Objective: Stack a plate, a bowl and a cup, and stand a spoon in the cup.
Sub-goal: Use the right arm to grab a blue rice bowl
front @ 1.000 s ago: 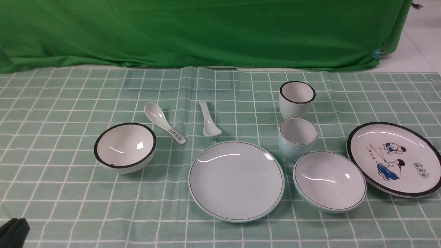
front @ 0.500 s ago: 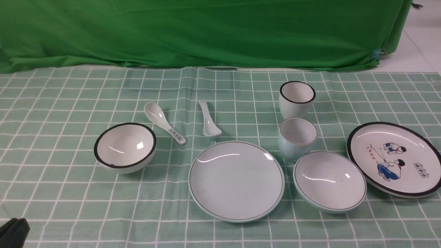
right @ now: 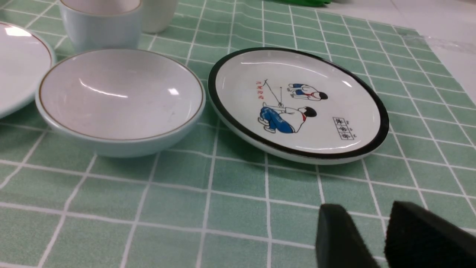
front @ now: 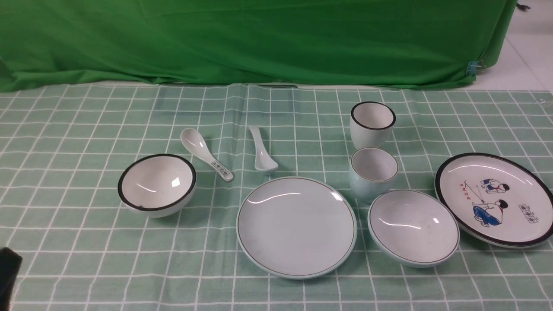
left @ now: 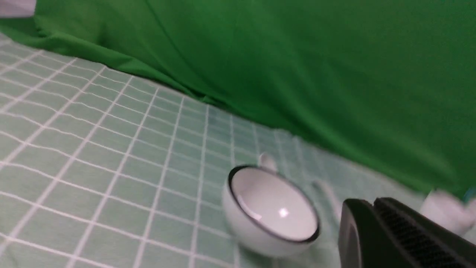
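The plain pale blue-green plate (front: 296,226) lies at the front centre. The shallow bowl (front: 413,227) sits to its right, also in the right wrist view (right: 119,100). The pale cup (front: 373,172) stands just behind the bowl, upright and empty. The plain spoon (front: 261,151) lies behind the plate. My left gripper (front: 6,276) shows only as a dark shape at the front left corner; in the blurred left wrist view (left: 372,204) its jaws are pressed together and empty. My right gripper (right: 366,217) is slightly open and empty, low over the cloth in front of the bowl and the cartoon plate.
A black-rimmed white bowl (front: 157,183) stands at the left, with a patterned-handle spoon (front: 205,153) behind it. A black-rimmed white cup (front: 372,123) stands behind the pale cup. The cartoon plate (front: 494,198) lies at the far right. A green curtain (front: 259,39) hangs behind the table.
The dark shape of my left gripper has shifted up and towards the left edge of the front view. The dishes have not moved.
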